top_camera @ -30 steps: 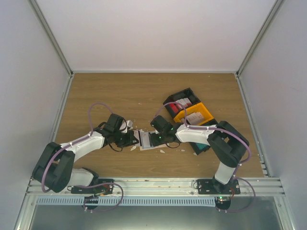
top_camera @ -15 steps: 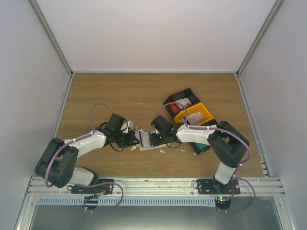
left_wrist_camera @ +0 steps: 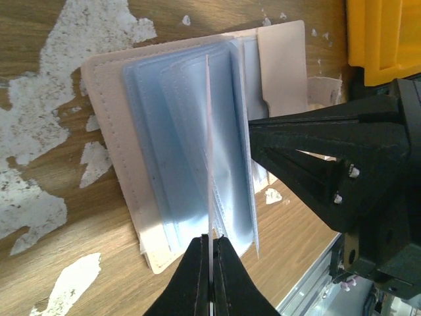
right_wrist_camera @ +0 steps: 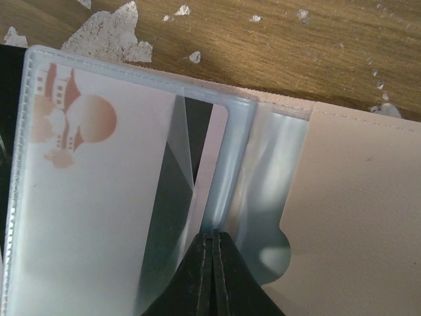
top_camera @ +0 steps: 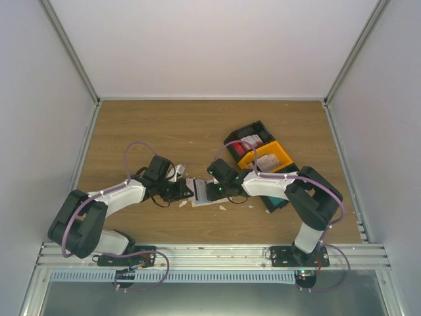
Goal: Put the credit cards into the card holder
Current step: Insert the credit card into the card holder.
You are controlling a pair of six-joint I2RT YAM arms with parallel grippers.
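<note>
- The left arm (top_camera: 122, 194) is reaching rightward, low over the desk (right_wrist_camera: 296, 59), its elbow bent back near the base; the right arm (top_camera: 266, 184) is reaching leftward to meet it at mid-desk; the two wrists are facing each other, nearly touching.
- The left pincer (left_wrist_camera: 210, 245) is pinching narrow on a thin white card (left_wrist_camera: 208, 151), holding it on edge; the right pincer (right_wrist_camera: 212, 238) is closed tight on the rim of a clear sleeve (right_wrist_camera: 230, 151).
- The holder (left_wrist_camera: 112, 112) is lying open at mid-desk between the two pincers; its beige cover is resting on the wood and its pale blue sleeves are fanning upward; a beige flap with a rounded notch is lying on the side nearer the right pincer.
- In the right wrist view the card is showing an orange-brown print and is sitting behind the sleeve's clear film; how deep it is sitting I cannot tell.
- White scraps (left_wrist_camera: 99, 26) are littering the wood around the holder; a yellow bin (left_wrist_camera: 385, 33) is standing near it, and a black bin (top_camera: 247, 137) is touching the yellow one on its far side; their contents are too small to tell.
- The right pincer's black body is crowding one side of the holder, just beside the sleeves.
</note>
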